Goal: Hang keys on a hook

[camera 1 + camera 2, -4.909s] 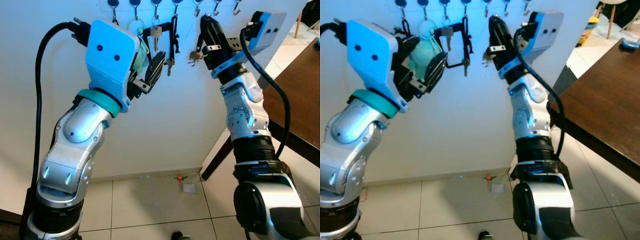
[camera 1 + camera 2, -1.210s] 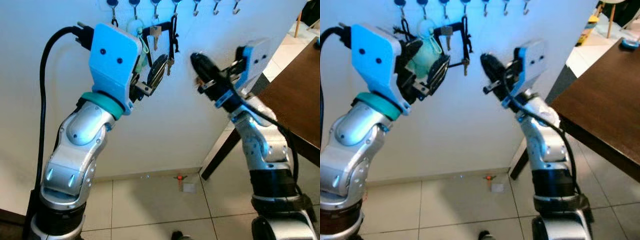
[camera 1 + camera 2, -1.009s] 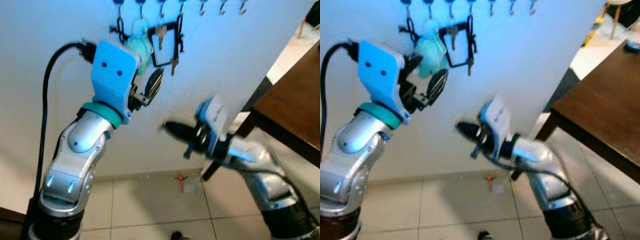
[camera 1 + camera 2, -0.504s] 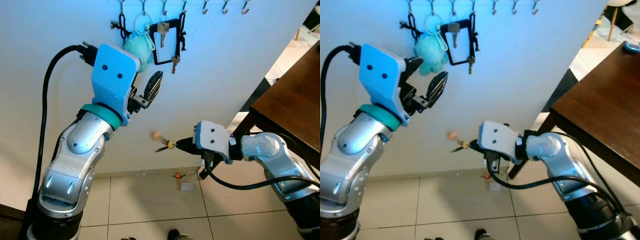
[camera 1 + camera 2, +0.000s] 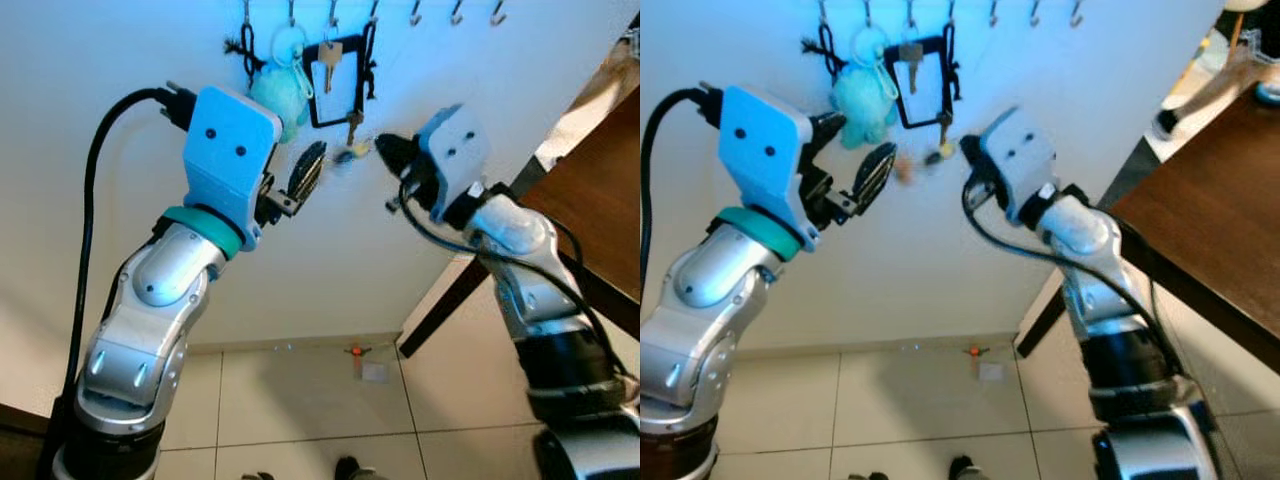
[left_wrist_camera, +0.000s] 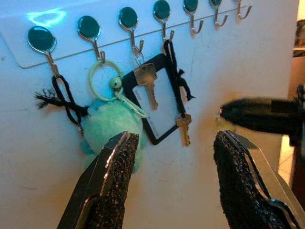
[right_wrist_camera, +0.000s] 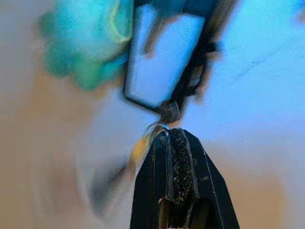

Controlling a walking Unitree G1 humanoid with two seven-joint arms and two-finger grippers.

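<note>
A row of hooks [image 6: 129,20] runs along the white wall. On it hang a black cord loop [image 6: 64,102], a teal plush [image 6: 107,129] on a ring, a silver key [image 6: 145,78] and a black card holder [image 6: 159,107] with a brass key. My right gripper [image 5: 383,150] is raised just right of the card holder and below the bare hooks [image 5: 457,12]. It is shut on a small bunch of keys [image 5: 350,155], blurred, with an orange and yellow tag [image 7: 140,145]. My left gripper [image 6: 174,138] is open, facing the hung things a short way off the wall.
A dark brown table [image 5: 600,200] stands at the right, one leg [image 5: 440,305] slanting to the tiled floor [image 5: 300,400]. A small orange thing [image 5: 357,352] and a white scrap [image 5: 377,373] lie by the skirting.
My right arm dropped low towards the floor, then swung back up to the wall beside the card holder, keys still in its grip. The left arm has hardly moved; the view tilted slightly.
</note>
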